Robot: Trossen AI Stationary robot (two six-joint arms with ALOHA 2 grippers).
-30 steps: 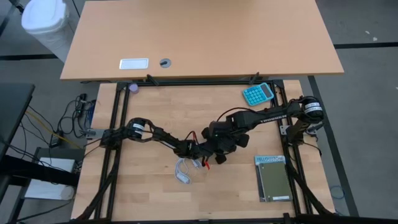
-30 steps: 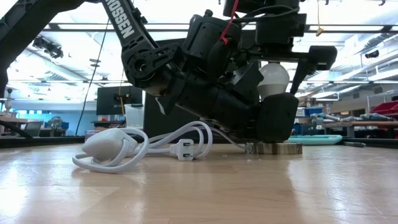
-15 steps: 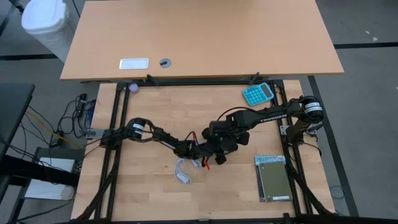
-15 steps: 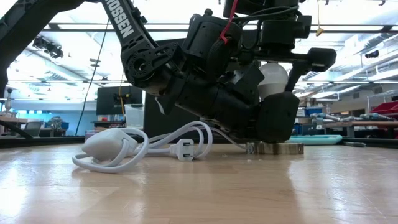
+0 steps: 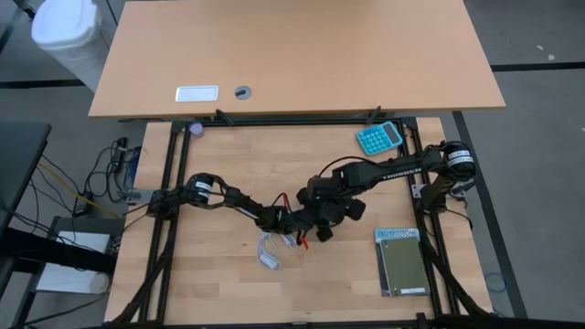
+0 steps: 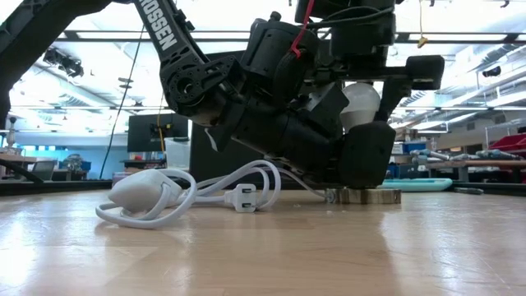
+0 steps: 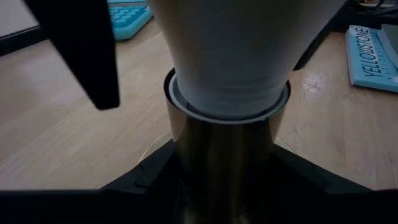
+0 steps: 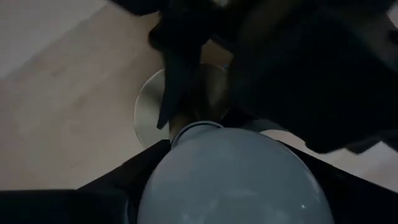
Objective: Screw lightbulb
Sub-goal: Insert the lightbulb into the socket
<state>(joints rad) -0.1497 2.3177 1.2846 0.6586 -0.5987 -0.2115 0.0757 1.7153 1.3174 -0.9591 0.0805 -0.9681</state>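
In the low view, nearest the camera, a coiled white cable [image 6: 177, 193] with its plug lies on the table [image 6: 263, 255] at lower left. Behind it, at centre right, the lightbulb [image 6: 362, 105] stands upright – round white end up, screw base down – over a flat socket disc [image 6: 367, 196]. Its long axis runs vertical.

The left gripper [image 6: 349, 156] comes in low and is closed on the socket stem just under the bulb; the left wrist view shows this close up, the bulb's [image 7: 227, 56] white neck sitting in a dark metal collar between that arm's own fingers. The right gripper [image 6: 374, 70] comes down from above, its fingers part open around the bulb's white glass – the right wrist view looks down over the grey-looking dome [image 8: 230, 174] to the disc [image 8: 152, 106] below.

Only the high view places it all: both grippers [image 5: 315, 217] meet mid-table, with a teal calculator [image 5: 379, 138] at upper right and a book [image 5: 401, 262] at lower right.
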